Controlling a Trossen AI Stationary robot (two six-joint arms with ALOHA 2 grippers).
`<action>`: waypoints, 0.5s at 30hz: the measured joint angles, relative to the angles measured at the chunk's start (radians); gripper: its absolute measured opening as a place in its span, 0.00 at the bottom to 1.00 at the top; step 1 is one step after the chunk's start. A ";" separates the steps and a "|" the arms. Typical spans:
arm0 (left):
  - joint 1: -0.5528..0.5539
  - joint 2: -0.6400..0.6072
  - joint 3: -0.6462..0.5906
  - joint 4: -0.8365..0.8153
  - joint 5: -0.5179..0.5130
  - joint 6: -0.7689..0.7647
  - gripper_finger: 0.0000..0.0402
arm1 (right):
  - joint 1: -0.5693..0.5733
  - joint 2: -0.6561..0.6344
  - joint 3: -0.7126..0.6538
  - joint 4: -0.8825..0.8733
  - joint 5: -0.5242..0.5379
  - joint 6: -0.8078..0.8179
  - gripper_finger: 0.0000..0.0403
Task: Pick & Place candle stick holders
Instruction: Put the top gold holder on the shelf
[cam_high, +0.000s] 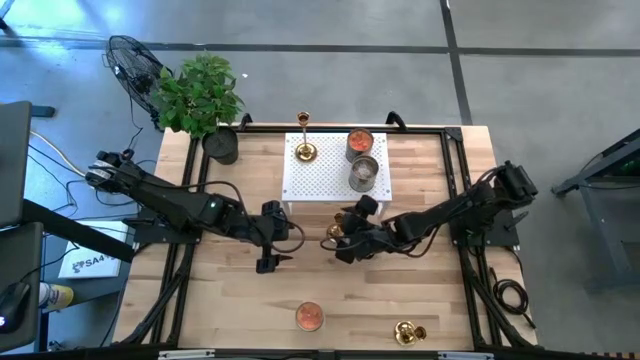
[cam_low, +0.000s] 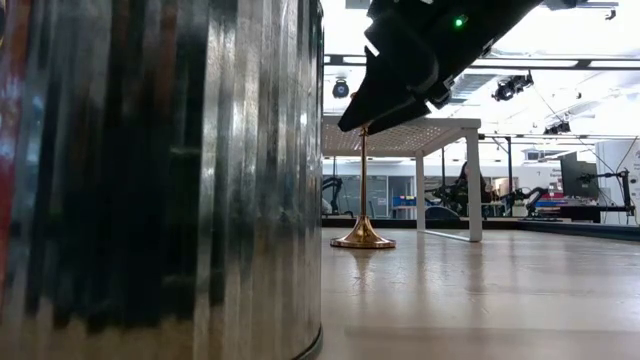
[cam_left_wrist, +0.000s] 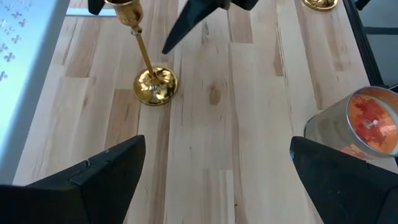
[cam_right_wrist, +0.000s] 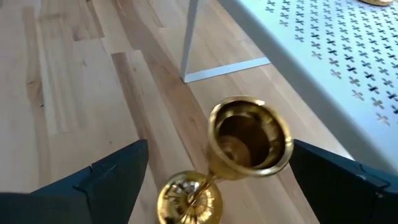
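A tall gold candlestick (cam_high: 333, 232) stands upright on its round base (cam_low: 363, 238) on the wooden table, just in front of the white perforated riser (cam_high: 335, 180). My right gripper (cam_high: 342, 248) is open, its fingers on either side of the candlestick's cup (cam_right_wrist: 249, 140) without touching it. My left gripper (cam_high: 272, 262) is open and empty, a little to the table's left of it. A second candlestick (cam_high: 305, 150) stands on the riser. A third, short one (cam_high: 405, 330) stands near the table's front right.
Two tin candles (cam_high: 359, 143) (cam_high: 363, 172) stand on the riser's right half. A candle jar (cam_high: 309, 316) sits near the front edge and fills the low view's left (cam_low: 160, 180). A potted plant (cam_high: 200, 95) stands at the far left corner.
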 joint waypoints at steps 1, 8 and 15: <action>0.000 0.000 0.000 -0.002 0.004 -0.003 0.98 | -0.003 0.000 0.000 0.000 -0.003 -0.001 0.91; 0.000 0.000 0.000 -0.037 0.016 -0.003 0.98 | -0.021 0.000 0.000 0.000 -0.083 -0.007 0.80; 0.000 0.000 0.000 -0.043 0.016 -0.003 0.98 | -0.033 0.000 0.000 0.002 -0.115 -0.007 0.66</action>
